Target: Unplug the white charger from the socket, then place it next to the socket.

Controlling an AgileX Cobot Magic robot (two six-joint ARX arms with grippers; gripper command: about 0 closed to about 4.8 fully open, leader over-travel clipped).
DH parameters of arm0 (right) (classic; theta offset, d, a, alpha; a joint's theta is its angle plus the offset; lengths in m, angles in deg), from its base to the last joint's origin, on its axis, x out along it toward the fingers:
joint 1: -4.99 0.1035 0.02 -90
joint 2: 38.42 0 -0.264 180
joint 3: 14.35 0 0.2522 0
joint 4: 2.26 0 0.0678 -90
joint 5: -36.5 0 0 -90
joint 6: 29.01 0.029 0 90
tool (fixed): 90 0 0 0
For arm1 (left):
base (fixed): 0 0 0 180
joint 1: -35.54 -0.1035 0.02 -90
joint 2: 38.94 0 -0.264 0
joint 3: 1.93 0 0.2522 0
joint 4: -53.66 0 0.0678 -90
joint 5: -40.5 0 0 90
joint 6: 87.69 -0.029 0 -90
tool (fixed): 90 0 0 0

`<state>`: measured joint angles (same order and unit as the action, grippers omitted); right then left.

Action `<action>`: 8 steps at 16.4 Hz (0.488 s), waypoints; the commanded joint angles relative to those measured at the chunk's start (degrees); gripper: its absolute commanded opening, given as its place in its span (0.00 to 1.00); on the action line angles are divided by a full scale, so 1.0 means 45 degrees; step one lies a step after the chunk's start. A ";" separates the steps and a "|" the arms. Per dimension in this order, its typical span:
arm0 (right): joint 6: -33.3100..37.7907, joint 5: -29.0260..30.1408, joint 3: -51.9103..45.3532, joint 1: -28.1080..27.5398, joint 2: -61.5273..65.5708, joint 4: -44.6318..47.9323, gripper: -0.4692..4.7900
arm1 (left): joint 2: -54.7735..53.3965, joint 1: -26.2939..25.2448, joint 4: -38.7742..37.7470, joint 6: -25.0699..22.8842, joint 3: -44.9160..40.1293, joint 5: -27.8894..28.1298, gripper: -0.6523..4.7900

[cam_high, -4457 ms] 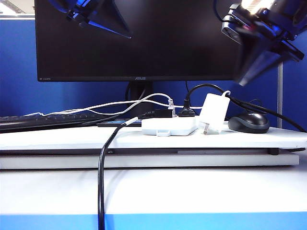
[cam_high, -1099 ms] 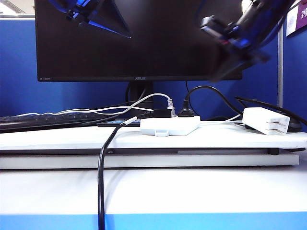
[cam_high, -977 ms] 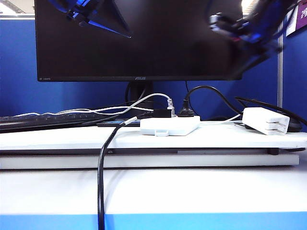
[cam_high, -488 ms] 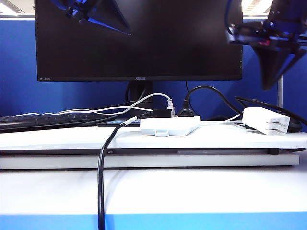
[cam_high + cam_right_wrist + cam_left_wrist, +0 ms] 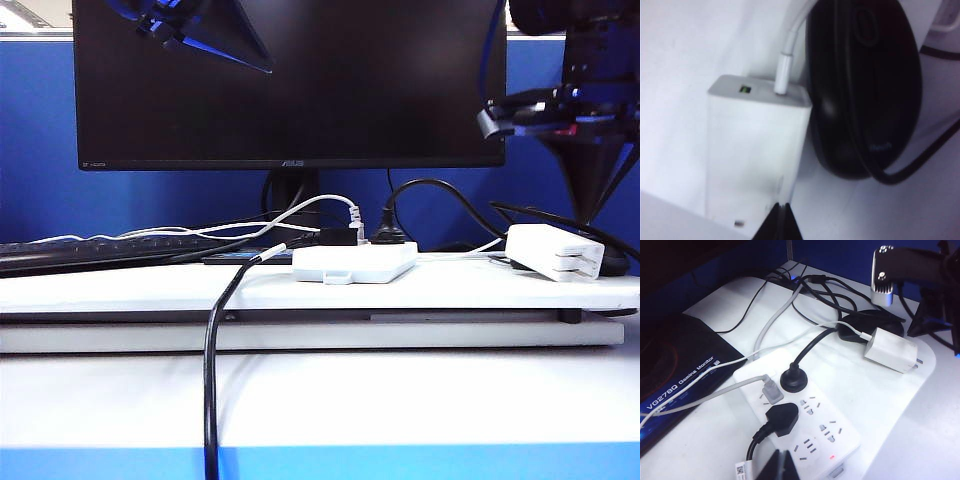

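Charger (image 5: pixel 553 252) lies unplugged at three o'clock of socket (image 5: pixel 353 263); right end effector (image 5: pixel 588 205) above, together and empty; left end effector (image 5: pixel 782 466) together. Nothing left.

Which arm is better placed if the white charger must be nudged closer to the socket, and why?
The right. Its shut gripper hangs just above the white charger, which lies unplugged beside the mouse. The left gripper hangs high, left of the socket.
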<state>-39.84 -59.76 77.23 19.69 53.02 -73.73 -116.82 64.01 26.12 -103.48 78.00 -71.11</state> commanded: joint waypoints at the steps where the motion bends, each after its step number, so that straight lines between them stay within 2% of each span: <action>1: -0.0029 -0.0063 0.0044 -0.0005 0.0272 0.0432 0.08 | 0.0199 0.0000 0.0136 0.0034 0.0044 -0.0058 0.11; 6: -0.0029 0.0107 0.0044 -0.0005 0.1117 0.0457 0.08 | 0.0345 0.0000 0.0131 0.0034 0.0049 -0.0058 0.11; 8: -0.0024 0.1443 0.0049 0.0024 0.1166 0.0544 0.08 | 0.0413 -0.0005 0.0131 0.0034 0.0049 -0.0053 0.11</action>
<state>-39.97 -58.19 78.22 19.62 57.21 -70.28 -115.32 64.01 26.06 -103.46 78.00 -71.13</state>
